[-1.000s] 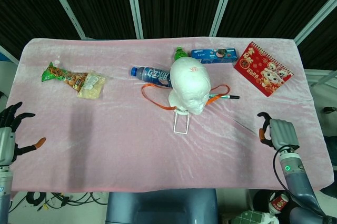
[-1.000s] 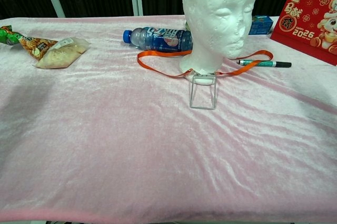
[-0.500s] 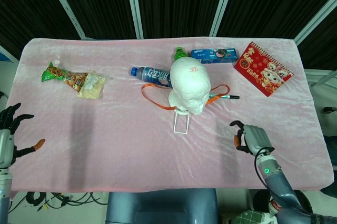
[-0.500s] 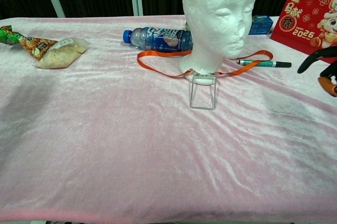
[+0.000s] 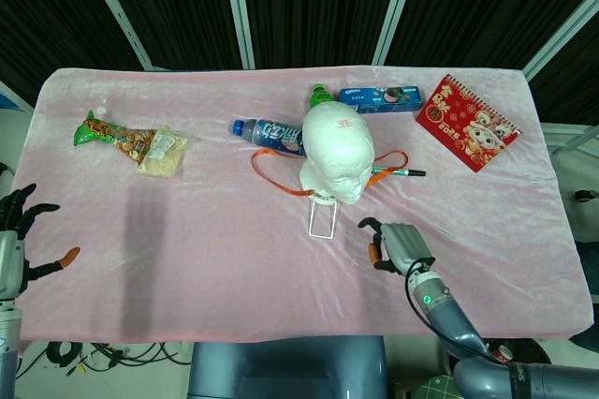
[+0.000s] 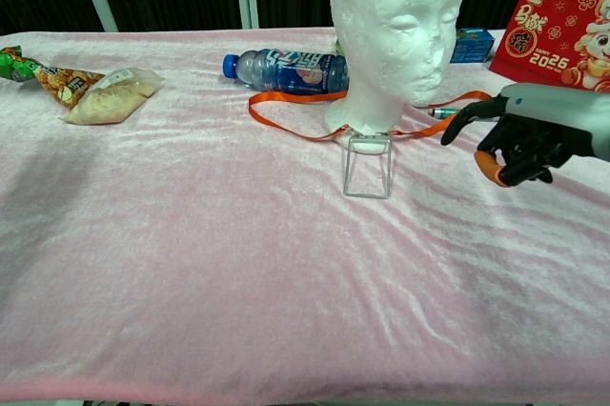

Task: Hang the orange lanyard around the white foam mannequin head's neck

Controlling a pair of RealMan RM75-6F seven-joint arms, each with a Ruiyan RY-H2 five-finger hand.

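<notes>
- Snack bags [image 5: 131,142] lie at the worktop's [image 5: 215,258] far left.
- Water bottle [image 5: 269,132] lies on its side.
- Red calendar [image 5: 465,122] stands far right.
- Blue biscuit box [image 5: 379,98] at the back.
- Green marker [image 5: 398,172].

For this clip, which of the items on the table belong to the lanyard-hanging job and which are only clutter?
Job items:
orange lanyard, lying on the cloth around the base
white foam mannequin head
right hand, holding nothing

Clutter:
water bottle
pen
red calendar
blue biscuit box
two snack packets
green cap

Bright even overhead light, soft shadows, sharp focus
</notes>
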